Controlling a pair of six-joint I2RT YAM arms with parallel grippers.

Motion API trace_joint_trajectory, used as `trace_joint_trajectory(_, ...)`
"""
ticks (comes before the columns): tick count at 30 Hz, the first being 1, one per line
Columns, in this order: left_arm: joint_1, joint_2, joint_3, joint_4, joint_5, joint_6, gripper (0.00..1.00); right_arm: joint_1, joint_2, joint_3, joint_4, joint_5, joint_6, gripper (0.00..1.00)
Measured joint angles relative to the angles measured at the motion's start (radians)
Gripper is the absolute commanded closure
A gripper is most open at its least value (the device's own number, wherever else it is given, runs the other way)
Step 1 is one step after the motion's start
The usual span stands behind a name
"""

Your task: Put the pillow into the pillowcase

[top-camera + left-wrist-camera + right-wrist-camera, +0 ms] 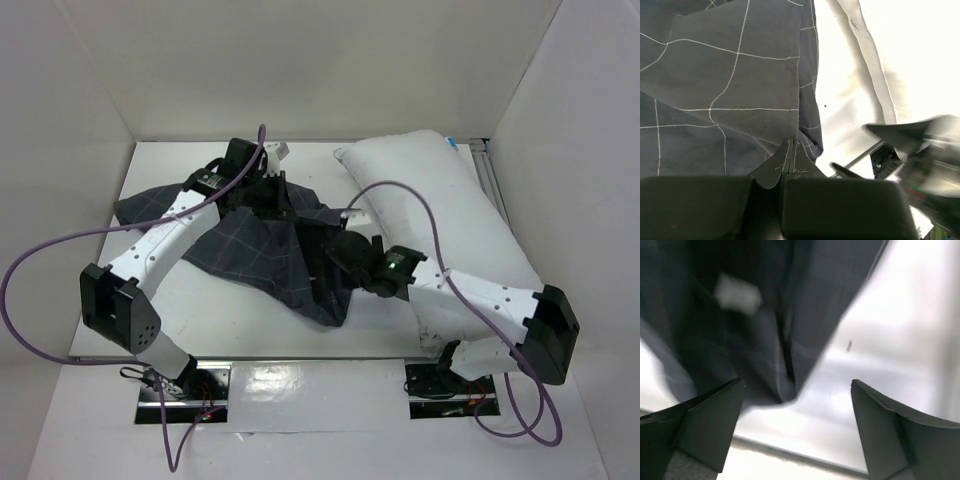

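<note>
Left pincer [791,156] is right up against the lens, jaws pinched tight on a hem of the case [730,85], with the cloth fanning away ahead of it. Right pincer [797,412] is spread wide with nothing in it. The case hangs just ahead of its tips, not touching as far as I can see, though that view is blurry.

What worries me:
- **Thin bite:** the left pincer looks like it only has the seam edge, so one tug could slip it off.
- **Layers:** I can't tell if it holds one layer or both. If both, the mouth is pinched closed and the pillow [440,215] has nowhere to go.
- **Right pincer's spot:** it sits low between case and pillow, so closing there could catch a random fold instead of the other lip.

The pillow lies flat on the table [230,315], to the right of the right pincer and beyond it. Its long axis runs diagonally, with the far short end just right of the left pincer and the near end down by the right arm's base. So the far end is the one pointing at the case.

The case is crumpled under and between both pincers, spreading from left of the left one to below the right one. No idea which way its mouth faces.
</note>
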Motion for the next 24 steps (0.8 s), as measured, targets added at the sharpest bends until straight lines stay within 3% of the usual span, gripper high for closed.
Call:
trace_joint_trajectory(4,0.000,0.000,0.000,0.004,0.011,-0.002,1.00,-0.052,-0.028,0.195,-0.034,0.135,-0.065,0.01)
trace_joint_trajectory(8,0.000,0.000,0.000,0.008,0.013,-0.005,1.00,-0.245,0.011,0.303,-0.017,0.204,-0.138,0.01)
trace_joint_trajectory(15,0.000,0.000,0.000,0.012,0.019,-0.015,1.00,-0.517,0.351,0.463,0.056,0.257,-0.226,0.01)
trace_joint_trajectory(16,0.000,0.000,0.000,0.013,0.019,-0.019,1.00,-0.540,0.419,0.503,0.067,0.258,-0.234,0.06)
trace_joint_trajectory(17,0.000,0.000,0.000,0.014,0.019,-0.021,1.00,-0.561,0.481,0.539,0.071,0.257,-0.243,0.21)
trace_joint_trajectory(18,0.000,0.000,0.000,0.014,0.018,-0.022,1.00,-0.575,0.529,0.569,0.071,0.257,-0.256,0.63)
trace_joint_trajectory(19,0.000,0.000,0.000,0.014,0.018,-0.023,1.00,-0.589,0.572,0.599,0.069,0.254,-0.271,0.89)
trace_joint_trajectory(20,0.000,0.000,0.000,0.015,0.018,-0.023,1.00,-0.601,0.605,0.628,0.065,0.249,-0.278,1.00)
trace_joint_trajectory(24,0.006,0.000,0.000,0.015,0.017,-0.023,1.00,-0.628,0.601,0.655,0.098,0.178,-0.300,1.00)
